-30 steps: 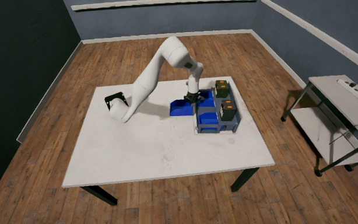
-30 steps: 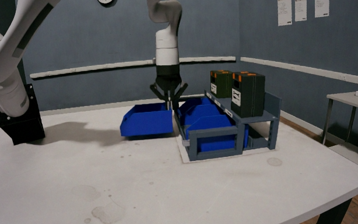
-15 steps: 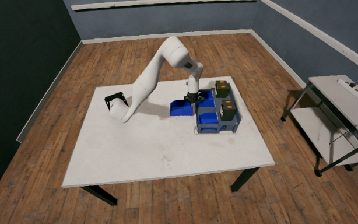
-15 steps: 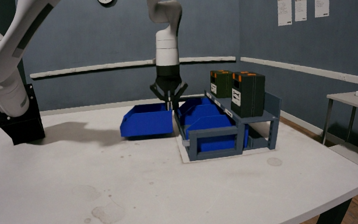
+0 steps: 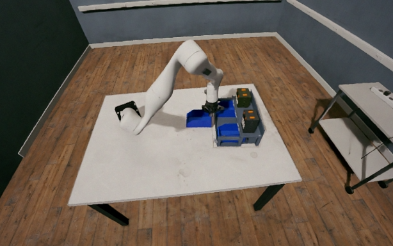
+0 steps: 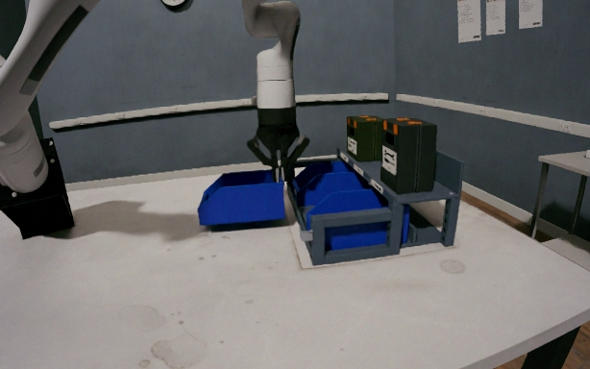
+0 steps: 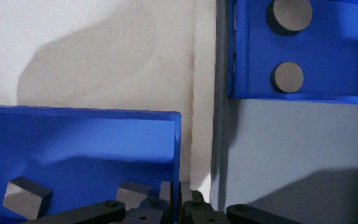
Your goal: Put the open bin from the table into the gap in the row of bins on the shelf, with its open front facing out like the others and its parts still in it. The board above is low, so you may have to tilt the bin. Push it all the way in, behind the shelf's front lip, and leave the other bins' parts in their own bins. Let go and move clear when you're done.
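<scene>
The open blue bin (image 5: 199, 119) stands on the table just left of the grey shelf (image 5: 238, 128); it also shows in the exterior view (image 6: 242, 198). In the wrist view the bin (image 7: 90, 155) holds grey blocks (image 7: 27, 197). My gripper (image 6: 280, 175) points straight down at the bin's wall nearest the shelf. In the wrist view its fingers (image 7: 179, 200) are shut on that thin wall. A blue shelf bin (image 7: 295, 50) holds grey discs (image 7: 287, 77). The bare grey shelf floor (image 7: 285, 150) beside it is the gap.
Two dark green boxes (image 6: 365, 136) (image 6: 408, 154) stand on the shelf's low top board. Another blue bin (image 6: 357, 225) sits at the shelf's near end behind the front lip. The arm's base (image 6: 29, 192) is at the table's far left.
</scene>
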`<state>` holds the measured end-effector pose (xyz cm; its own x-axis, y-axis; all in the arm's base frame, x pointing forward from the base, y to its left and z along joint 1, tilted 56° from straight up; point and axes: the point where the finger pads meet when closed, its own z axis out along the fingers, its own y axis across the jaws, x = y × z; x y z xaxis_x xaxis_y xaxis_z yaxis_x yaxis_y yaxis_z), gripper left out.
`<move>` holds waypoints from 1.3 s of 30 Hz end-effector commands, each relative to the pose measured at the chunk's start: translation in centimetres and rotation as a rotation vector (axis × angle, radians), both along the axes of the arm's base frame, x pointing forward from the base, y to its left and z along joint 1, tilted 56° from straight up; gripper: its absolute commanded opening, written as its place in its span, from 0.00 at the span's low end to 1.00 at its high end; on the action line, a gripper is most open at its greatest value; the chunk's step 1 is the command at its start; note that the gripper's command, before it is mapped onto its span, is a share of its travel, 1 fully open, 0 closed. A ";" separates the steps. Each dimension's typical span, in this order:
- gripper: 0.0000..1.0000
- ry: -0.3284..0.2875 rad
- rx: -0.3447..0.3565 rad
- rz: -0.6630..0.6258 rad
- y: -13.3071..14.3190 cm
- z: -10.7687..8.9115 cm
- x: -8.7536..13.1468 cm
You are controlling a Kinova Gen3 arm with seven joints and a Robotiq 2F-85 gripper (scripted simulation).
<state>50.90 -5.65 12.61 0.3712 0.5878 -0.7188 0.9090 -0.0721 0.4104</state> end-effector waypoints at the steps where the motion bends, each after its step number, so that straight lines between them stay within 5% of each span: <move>1: 0.10 -0.001 0.001 0.002 0.1 0.0 0.0; 39: 0.10 -0.001 0.002 0.003 -0.1 0.8 1.8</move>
<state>52.59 -6.01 13.36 0.3716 0.5875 -0.7188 0.9089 -0.0724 0.4107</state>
